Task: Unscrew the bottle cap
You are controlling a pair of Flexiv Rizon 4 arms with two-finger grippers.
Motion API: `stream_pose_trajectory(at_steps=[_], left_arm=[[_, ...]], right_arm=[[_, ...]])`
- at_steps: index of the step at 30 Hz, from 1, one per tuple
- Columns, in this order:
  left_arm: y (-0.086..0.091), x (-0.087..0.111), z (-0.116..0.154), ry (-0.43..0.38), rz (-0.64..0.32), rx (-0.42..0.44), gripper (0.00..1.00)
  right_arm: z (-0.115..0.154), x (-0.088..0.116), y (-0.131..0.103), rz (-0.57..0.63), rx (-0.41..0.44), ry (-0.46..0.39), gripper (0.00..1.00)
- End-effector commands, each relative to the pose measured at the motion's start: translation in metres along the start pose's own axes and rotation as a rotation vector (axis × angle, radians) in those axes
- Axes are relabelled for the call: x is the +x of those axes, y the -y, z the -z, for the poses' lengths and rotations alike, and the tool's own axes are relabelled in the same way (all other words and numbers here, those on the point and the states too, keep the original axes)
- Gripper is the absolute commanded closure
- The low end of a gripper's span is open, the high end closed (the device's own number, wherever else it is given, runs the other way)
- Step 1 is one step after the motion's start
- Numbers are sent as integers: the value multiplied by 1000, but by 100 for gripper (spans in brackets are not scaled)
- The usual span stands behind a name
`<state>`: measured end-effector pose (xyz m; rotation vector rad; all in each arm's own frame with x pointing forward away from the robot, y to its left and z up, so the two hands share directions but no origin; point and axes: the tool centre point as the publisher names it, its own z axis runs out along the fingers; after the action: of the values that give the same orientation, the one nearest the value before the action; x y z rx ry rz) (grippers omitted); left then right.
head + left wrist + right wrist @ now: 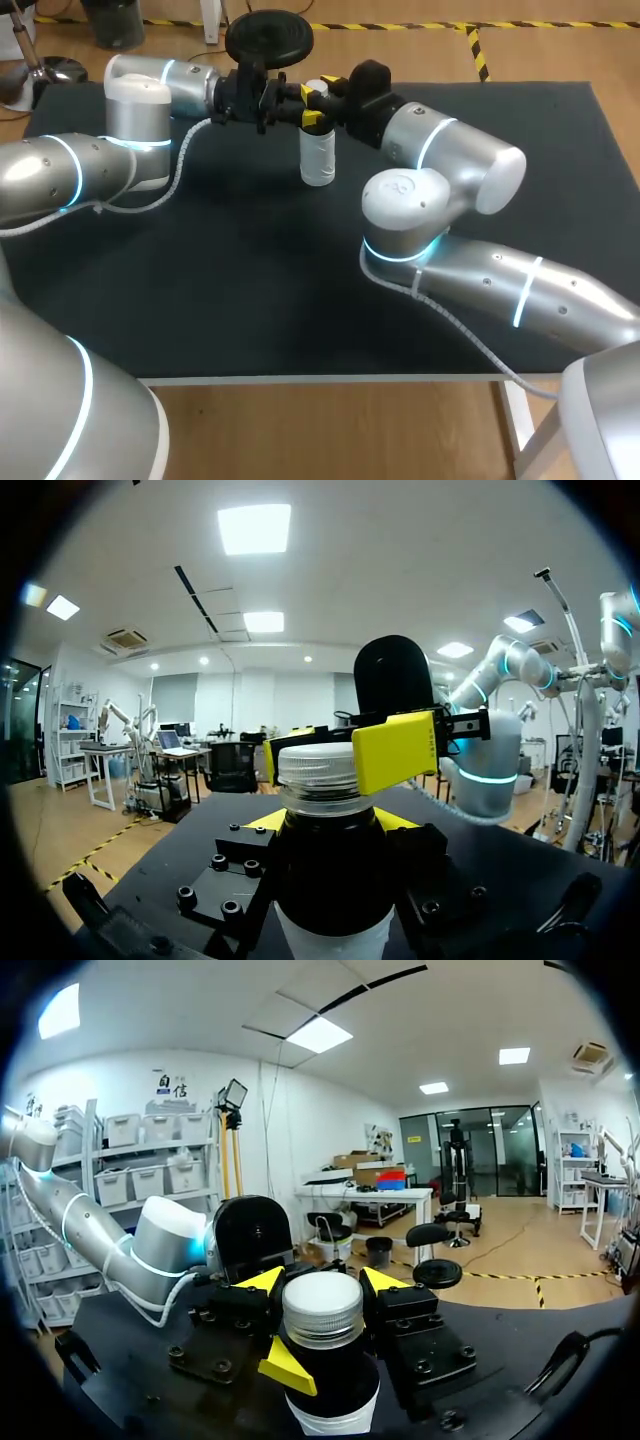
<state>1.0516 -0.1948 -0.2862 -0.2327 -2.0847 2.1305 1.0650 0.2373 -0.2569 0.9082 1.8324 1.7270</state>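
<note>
Ideally, the left gripper (330, 822), clamped around the bottle (330, 885), holds firm while the right gripper (322, 1285), pinching the cap (322, 1312) between its fingers, twists squarely.

Head view overhead, opposed wrist views close, sharing bottle (318, 160)

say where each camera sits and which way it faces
Head: fixed above, behind the robot, looking down on the table; left arm and right arm meet at the bottle.
Left wrist: along the left pincer, shut on the bottle; right pincer beyond.
Right wrist: along the right pincer, shut on the bottle cap; left arm beyond.
Shared: the wrist views face each other across the bottle cap.
</note>
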Motion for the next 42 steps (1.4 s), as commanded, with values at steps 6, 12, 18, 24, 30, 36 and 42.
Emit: stream_pose_trajectory(at_steps=[6,12,18,24,30,36,42], left_arm=[[-1,-2,-1,-6,-2,3,100],[-1,-2,-1,-6,-2,3,100],[-1,-2,-1,-6,-2,3,100],[-1,-2,-1,-6,-2,3,100],[-1,-2,-1,-6,-2,3,100],[-1,-2,-1,-6,-2,3,100],[-1,-2,-1,-6,-2,3,100]], right_arm=[[-2,-7,6,2,-29,-57,100],[-4,-11,7,0,-53,-176,100],[-4,-17,3,9,-70,-283,100],[-1,-21,-2,33,-98,-414,100],[1,-20,-4,74,-125,-586,100],[0,-14,-3,98,-126,-721,100],[-1,-7,-1,120,-89,-807,100]])
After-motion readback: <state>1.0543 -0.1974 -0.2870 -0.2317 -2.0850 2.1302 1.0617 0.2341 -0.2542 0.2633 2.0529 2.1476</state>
